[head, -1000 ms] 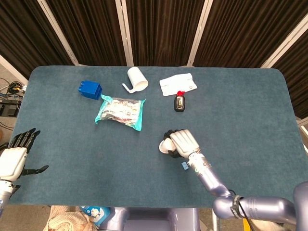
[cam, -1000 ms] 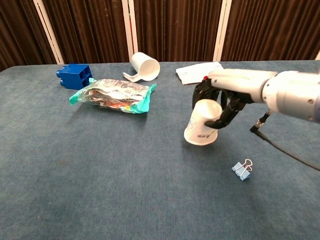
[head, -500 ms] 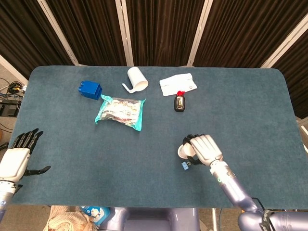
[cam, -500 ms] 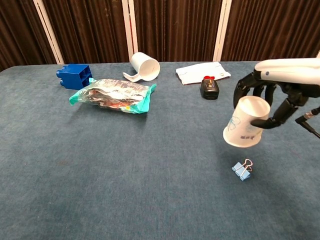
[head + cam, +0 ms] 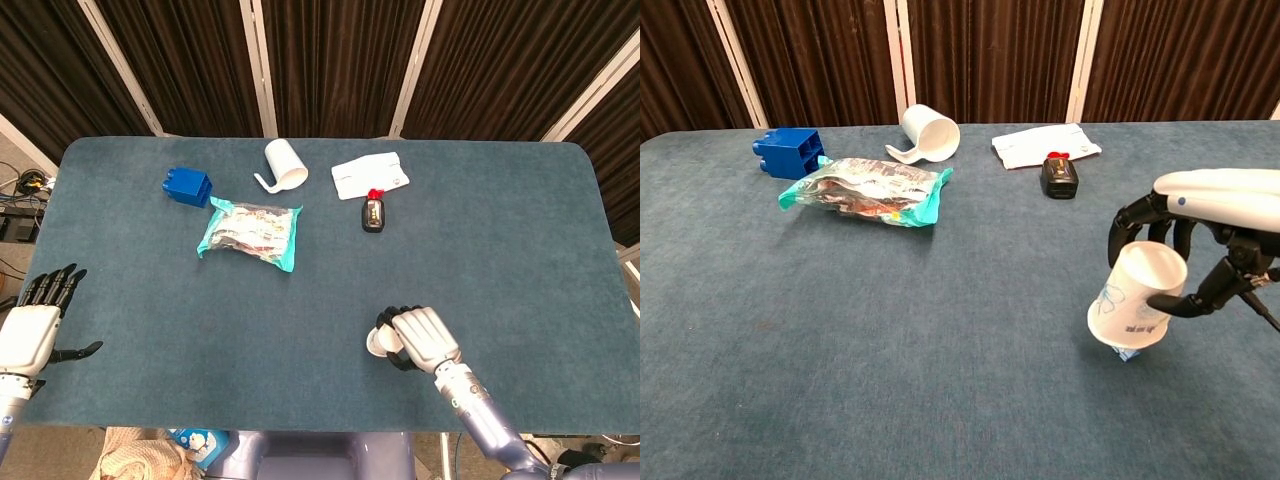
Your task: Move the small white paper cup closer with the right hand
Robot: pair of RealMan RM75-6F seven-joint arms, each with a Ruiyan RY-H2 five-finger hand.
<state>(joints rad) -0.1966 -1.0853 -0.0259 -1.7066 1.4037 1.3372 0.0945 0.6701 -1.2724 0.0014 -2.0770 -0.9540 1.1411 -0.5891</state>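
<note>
My right hand point(image 5: 421, 336) point(image 5: 1200, 240) holds the small white paper cup point(image 5: 1136, 296) tilted, its mouth facing down and to the left. In the head view only part of the cup peeks out at the left of the hand, near the table's front edge. The cup hangs just over a blue binder clip point(image 5: 1126, 353), which it mostly hides. My left hand point(image 5: 35, 325) hovers open off the table's front left corner, holding nothing.
At the back of the blue table point(image 5: 150, 290) lie a blue block point(image 5: 187, 186), a tipped white mug point(image 5: 284, 165), a teal snack packet point(image 5: 250, 232), a white pouch point(image 5: 369, 175) and a small black device point(image 5: 373, 214).
My right hand has carried the cup from mid-table towards the front edge and lowered it over the binder clip. My left hand has barely moved.
</note>
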